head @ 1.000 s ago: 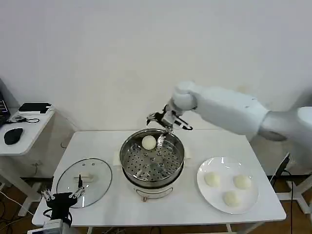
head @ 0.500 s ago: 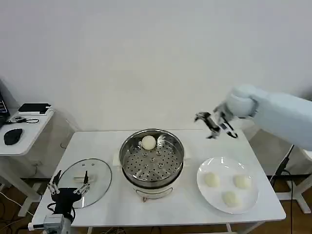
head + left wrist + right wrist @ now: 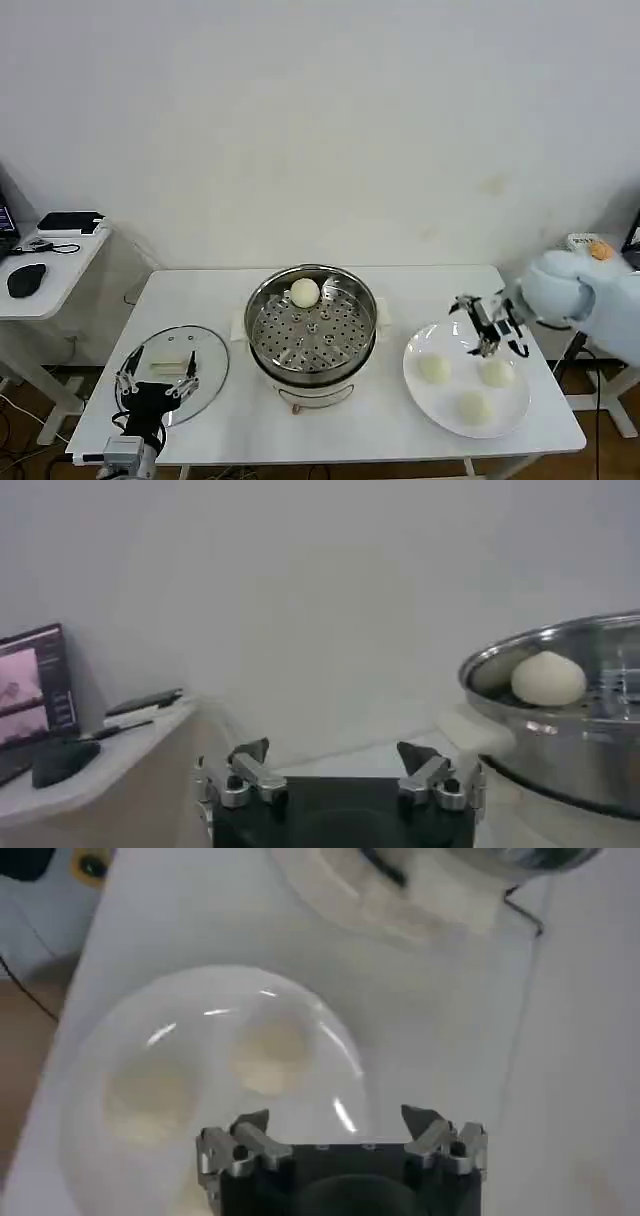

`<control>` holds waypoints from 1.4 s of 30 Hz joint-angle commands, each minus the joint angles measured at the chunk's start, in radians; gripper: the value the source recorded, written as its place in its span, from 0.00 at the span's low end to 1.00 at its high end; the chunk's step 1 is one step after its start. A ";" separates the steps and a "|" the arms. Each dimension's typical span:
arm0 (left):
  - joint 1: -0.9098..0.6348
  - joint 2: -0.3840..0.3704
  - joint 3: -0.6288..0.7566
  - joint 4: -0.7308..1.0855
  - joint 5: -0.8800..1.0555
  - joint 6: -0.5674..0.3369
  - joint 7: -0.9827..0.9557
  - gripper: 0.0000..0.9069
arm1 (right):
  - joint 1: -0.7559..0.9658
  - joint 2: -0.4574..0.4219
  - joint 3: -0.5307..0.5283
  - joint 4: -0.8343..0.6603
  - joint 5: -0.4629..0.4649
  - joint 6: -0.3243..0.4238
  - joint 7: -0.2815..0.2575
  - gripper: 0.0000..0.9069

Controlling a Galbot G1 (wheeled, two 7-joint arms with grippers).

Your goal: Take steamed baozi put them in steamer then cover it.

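Right end effector over the plate, one bun already in the steamer

The right end effector hovers released, fingers spread, above the flat white plate carrying three small cream-white steamed baozi. A fourth cream-white bun sits on the perforated tray at the far side of the round shiny stainless-steel steamer mid-worktop. The left end effector, also spread wide, waits over the round glass lid.

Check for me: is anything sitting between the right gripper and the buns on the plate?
Nothing visible does. The right gripper hangs open well above the plate, where three baozi lie uncovered. The steamer is also open, its glass lid lying aside by the left gripper.
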 commanded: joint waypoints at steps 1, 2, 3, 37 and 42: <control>-0.001 0.002 0.001 -0.001 0.007 0.005 0.009 1.00 | -0.199 -0.014 0.123 0.001 0.005 -0.046 0.011 1.00; -0.002 0.001 0.000 -0.002 0.007 0.005 0.010 1.00 | -0.209 0.001 0.132 -0.014 -0.004 -0.048 0.012 1.00; -0.002 0.001 -0.001 -0.003 0.008 0.006 0.010 1.00 | -0.221 0.019 0.140 -0.033 -0.008 -0.049 0.012 1.00; -0.008 -0.002 -0.035 0.021 0.002 0.004 0.015 1.00 | -0.278 0.258 0.175 -0.276 -0.067 -0.056 0.010 0.78; -0.006 -0.004 -0.036 0.018 0.002 0.005 0.015 1.00 | -0.281 0.257 0.175 -0.272 -0.068 -0.061 -0.001 0.71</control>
